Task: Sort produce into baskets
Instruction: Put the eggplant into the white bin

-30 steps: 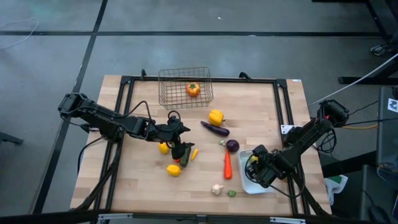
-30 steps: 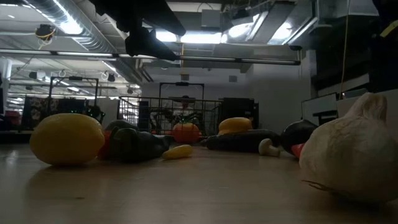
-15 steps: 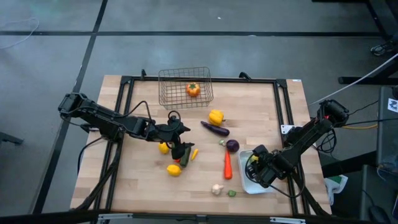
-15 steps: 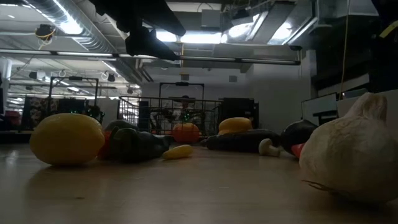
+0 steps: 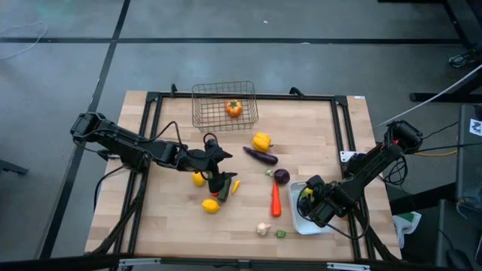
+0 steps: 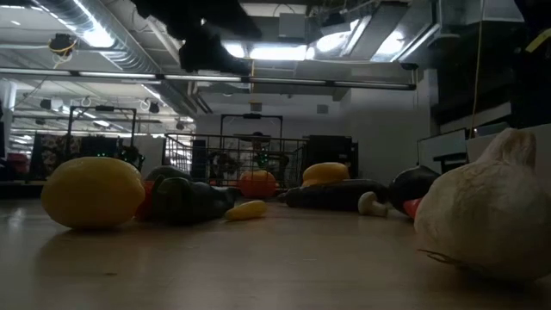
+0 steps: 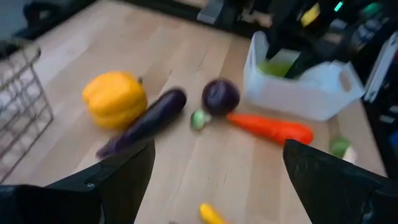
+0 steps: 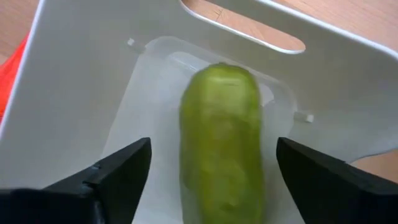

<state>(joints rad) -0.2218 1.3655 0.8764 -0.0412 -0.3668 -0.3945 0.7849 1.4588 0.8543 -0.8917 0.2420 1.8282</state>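
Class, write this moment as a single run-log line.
right claw: open over white tray | green cucumber: lying in tray | left claw: open above table centre

My right gripper [image 8: 208, 180] hangs wide over the white tray [image 8: 93, 74], a green cucumber [image 8: 221, 149] lying clear between my fingers and tray walls close on each side. At the table's twelve o'clock the wire basket [image 5: 224, 105] blocks low passes; bare wood [image 5: 316, 128] lies open toward two o'clock.
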